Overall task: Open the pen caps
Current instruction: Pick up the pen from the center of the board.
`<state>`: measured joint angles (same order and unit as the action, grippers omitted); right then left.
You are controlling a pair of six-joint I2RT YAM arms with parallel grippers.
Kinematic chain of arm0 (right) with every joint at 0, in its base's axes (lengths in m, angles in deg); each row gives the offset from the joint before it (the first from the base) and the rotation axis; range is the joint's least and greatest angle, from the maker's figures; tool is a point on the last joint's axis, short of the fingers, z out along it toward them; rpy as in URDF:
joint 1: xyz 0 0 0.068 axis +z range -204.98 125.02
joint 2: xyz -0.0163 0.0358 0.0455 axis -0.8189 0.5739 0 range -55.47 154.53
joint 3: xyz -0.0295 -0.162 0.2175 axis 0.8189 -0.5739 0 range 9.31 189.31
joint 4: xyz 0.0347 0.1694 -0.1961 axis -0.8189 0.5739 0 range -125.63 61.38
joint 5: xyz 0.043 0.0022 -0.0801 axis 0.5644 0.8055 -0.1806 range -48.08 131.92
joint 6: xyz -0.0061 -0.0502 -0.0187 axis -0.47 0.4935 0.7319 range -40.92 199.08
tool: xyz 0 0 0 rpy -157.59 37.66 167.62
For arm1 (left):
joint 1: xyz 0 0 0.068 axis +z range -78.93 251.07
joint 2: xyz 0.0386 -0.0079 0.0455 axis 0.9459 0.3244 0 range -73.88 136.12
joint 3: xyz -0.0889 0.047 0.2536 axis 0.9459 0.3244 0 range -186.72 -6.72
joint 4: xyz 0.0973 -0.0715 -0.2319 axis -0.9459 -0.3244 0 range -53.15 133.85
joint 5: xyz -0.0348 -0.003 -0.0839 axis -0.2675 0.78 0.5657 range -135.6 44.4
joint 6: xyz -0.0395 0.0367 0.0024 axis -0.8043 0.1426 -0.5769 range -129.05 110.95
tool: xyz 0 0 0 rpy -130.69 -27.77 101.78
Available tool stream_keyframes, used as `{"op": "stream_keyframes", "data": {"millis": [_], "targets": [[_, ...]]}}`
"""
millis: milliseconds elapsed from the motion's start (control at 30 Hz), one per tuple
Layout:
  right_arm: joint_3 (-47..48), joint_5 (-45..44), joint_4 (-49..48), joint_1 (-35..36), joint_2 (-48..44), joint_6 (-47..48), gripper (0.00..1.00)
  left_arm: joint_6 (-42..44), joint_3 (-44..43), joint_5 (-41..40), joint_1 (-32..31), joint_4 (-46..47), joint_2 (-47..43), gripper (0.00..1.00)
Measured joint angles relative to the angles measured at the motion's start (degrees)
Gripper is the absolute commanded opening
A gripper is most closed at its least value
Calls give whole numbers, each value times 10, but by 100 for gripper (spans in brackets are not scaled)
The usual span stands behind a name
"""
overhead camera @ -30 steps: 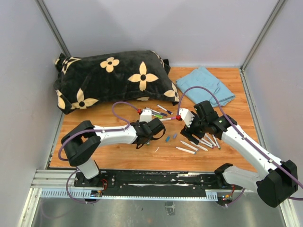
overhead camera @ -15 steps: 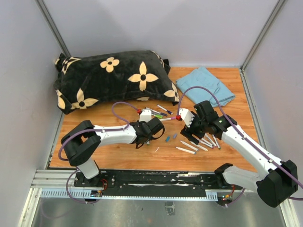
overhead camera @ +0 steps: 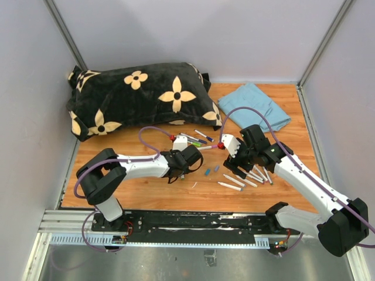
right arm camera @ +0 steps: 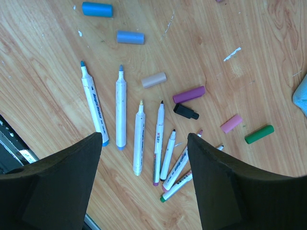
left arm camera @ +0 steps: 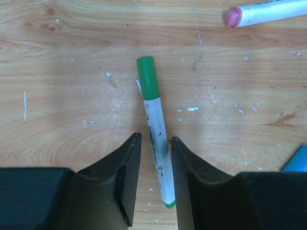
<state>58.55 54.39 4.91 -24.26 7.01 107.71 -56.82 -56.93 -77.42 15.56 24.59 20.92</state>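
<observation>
In the left wrist view the pink-capped pen (left arm camera: 268,12) runs off the right edge, and a blue thing (left arm camera: 298,162) there shows only a corner, too little to name. Whether the left pincer (left arm camera: 155,138) touches the green-capped pen (left arm camera: 152,108) between its fingers cannot be told. In the right wrist view the blue cloth (right arm camera: 302,98) is cut by the right edge, and one finger (right arm camera: 225,182) of the right pincer (right arm camera: 145,136) hides parts of two pens (right arm camera: 177,167). From above, the loose caps (overhead camera: 207,172) are small, but a blue one and a lavender one can be told apart.
</observation>
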Motion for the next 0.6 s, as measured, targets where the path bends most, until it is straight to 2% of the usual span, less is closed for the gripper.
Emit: {"op": "stream_keyframes", "data": {"millis": [600], "targets": [[0, 17, 0, 0, 0, 0, 73, 10, 11, 13, 4, 32, -2, 7]]}}
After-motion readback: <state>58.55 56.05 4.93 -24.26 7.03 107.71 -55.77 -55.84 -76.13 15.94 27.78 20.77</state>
